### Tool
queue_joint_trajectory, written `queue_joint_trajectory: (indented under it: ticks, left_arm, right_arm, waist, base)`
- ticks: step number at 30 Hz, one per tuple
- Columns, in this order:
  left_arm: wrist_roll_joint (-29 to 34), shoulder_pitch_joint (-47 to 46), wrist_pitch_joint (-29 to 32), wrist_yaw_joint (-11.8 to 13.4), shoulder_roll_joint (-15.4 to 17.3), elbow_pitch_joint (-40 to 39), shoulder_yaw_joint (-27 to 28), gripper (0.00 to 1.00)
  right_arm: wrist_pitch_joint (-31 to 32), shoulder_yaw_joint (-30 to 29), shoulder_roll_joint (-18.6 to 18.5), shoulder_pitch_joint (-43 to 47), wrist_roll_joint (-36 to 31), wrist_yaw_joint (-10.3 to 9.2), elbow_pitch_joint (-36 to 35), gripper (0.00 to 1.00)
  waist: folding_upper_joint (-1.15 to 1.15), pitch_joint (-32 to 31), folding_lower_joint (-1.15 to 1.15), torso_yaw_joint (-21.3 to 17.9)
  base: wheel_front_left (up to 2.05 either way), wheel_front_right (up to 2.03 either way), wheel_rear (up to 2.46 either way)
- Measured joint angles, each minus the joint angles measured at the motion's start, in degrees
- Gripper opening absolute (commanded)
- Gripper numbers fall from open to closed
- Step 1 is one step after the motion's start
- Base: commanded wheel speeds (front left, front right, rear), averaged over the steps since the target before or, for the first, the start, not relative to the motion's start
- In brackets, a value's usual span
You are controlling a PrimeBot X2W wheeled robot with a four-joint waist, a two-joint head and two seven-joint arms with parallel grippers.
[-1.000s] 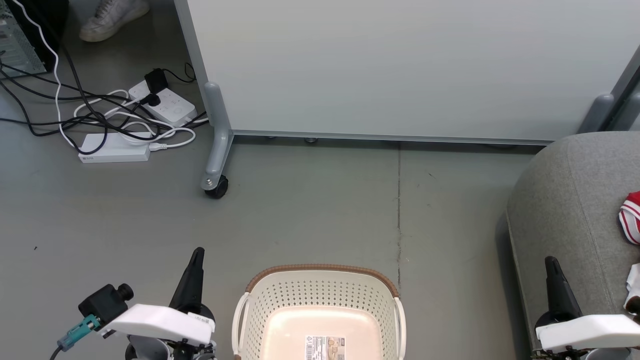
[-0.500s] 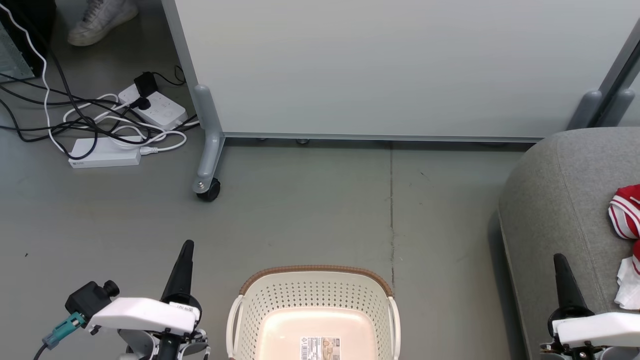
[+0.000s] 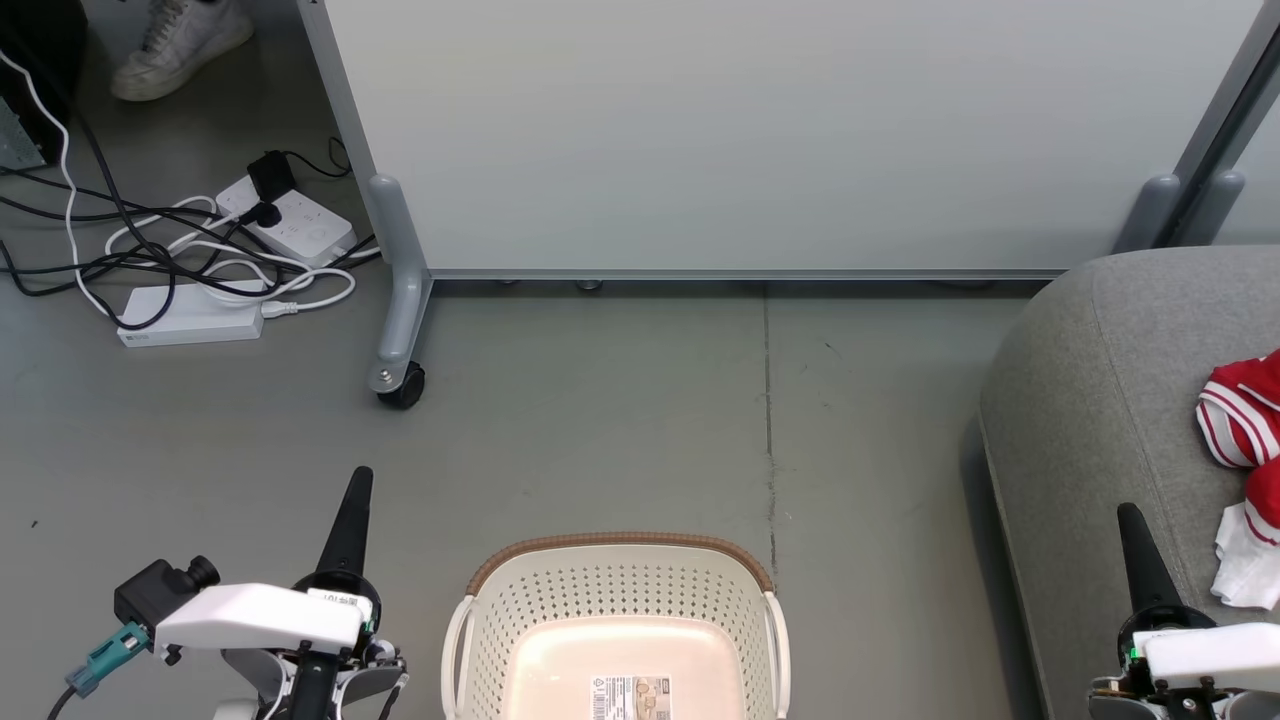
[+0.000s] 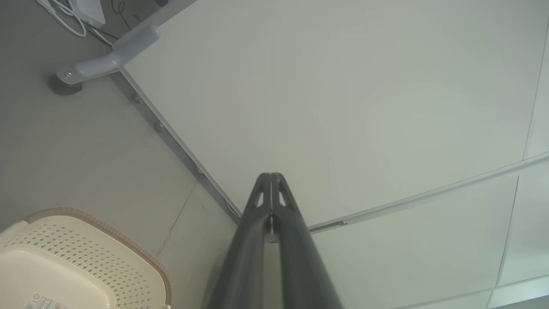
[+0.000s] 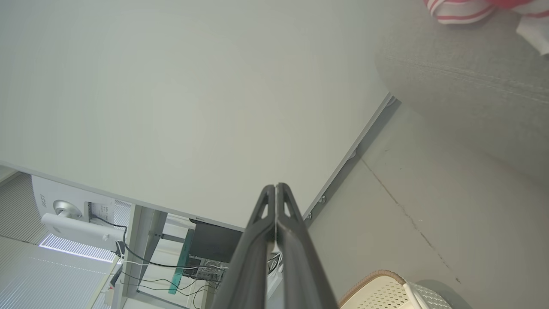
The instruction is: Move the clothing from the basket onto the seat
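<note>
- Clothing (image 3: 1238,428) lies on the seat (image 3: 1090,400), well to the right of the basket (image 3: 620,542). It is a bunched heap of red, white and striped trim.
- The part of the basket in view shows a bare bottom with a label and no fabric. Its near end is cut off, so I cannot tell what is there.
- Over the last second the whole head view has slid left. The panel (image 3: 750,130), its caster (image 3: 402,386) and the basket shift together, so the camera has turned toward the seat and nothing on the floor has moved. More of the clothing shows now than before.
- The left gripper (image 3: 360,478) hangs left of the basket, fingers pressed together on nothing.
- The right gripper (image 3: 1130,515) hangs right of the basket by the seat's edge, near the clothing but apart from it. Its fingers are also together and empty, and both pairs have stayed that way.
- The move looks finished, or nearly so — the turn reads as a look at the result.
</note>
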Motion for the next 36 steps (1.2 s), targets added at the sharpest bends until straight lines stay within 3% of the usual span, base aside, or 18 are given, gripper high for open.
queue_joint_trajectory:
  ticks: [36]
  left_arm:
    - [-15.2, -2.2, 4.7, -0.2, 0.2, -0.6, 3.5, 0.00]
  right_arm:
    - [3.7, -2.4, -0.6, 0.0, 18.1, 0.00, -2.1, 0.00]
  waist:
    - [0.00, -0.2, 0.00, -3.3]
  base:
    - [0.00, 0.00, 0.00]
